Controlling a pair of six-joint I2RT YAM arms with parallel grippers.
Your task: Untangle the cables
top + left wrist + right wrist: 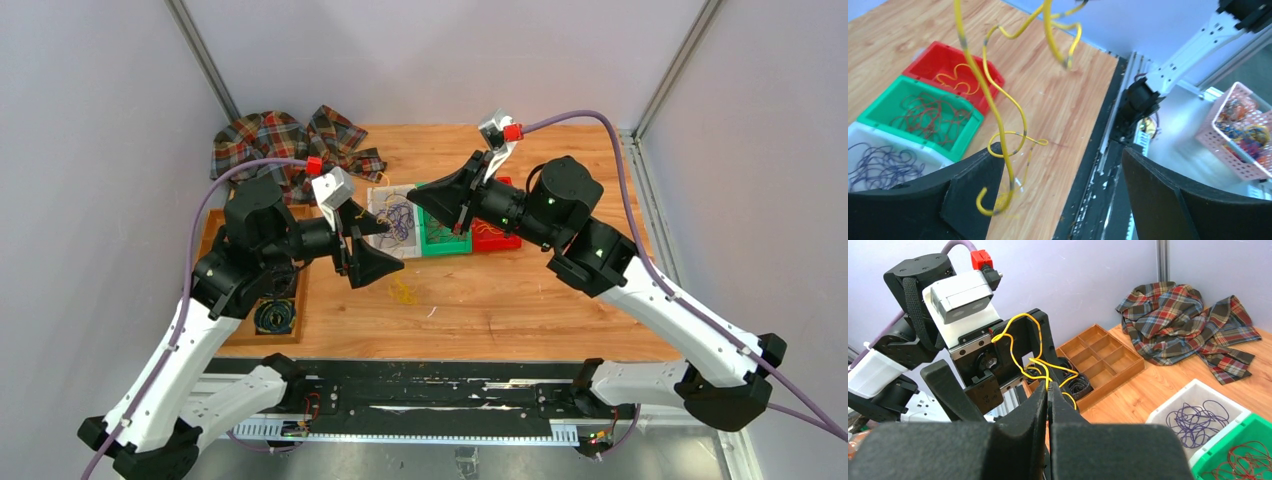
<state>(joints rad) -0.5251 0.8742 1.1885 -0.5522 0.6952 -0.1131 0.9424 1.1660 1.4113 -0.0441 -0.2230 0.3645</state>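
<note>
Black and spread wide, my left hand [362,248] holds nothing. Below it a small yellow heap [403,290] is left on the table [520,300]. Most cables [878,162] look sorted: purple in the white bin [377,196], red-brown in the green bin [445,246], yellow in the red bin [498,241]. My right hand [1048,392] pinches a yellow cable [1020,316] aloft. I can't tell whether it is knotted to the heap.

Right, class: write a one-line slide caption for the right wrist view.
Right gripper, jaws shut, pinches a yellow cable draped across the open left gripper, near the white bin of purple cables.
</note>
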